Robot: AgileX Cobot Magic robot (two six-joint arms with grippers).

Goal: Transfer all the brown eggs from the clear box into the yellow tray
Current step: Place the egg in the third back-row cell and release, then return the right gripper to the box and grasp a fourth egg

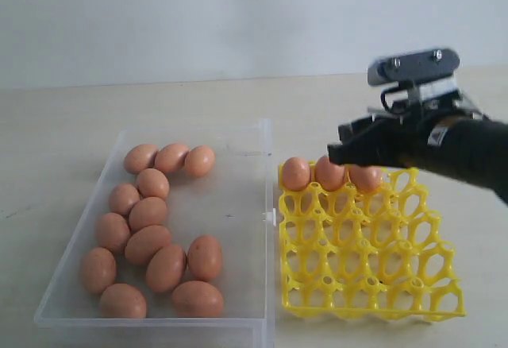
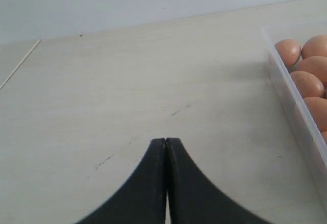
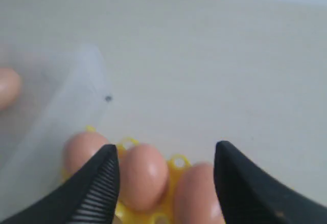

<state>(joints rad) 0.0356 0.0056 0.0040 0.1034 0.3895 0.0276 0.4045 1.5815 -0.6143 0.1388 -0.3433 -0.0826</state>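
Hovering the right hand (image 1: 349,151) just above the yellow tray (image 1: 365,308), over the one row of cups that is holding three brown eggs (image 1: 329,173) side by side. Fingers (image 3: 102,183) standing well apart, gripping nothing. In the right wrist view, two of those eggs sitting in their cups between the spread fingers, the third peeking out just past one finger. Lying off to the side of that hand, just beside the tray, the clear box (image 1: 238,221), carrying thirteen more eggs, bunched along the wall farthest from the hand. Holding the left hand (image 2: 166,147) pressed shut, tip against tip, empty, above bare desk (image 2: 127,81). The box wall running near that hand, a few eggs showing behind it.
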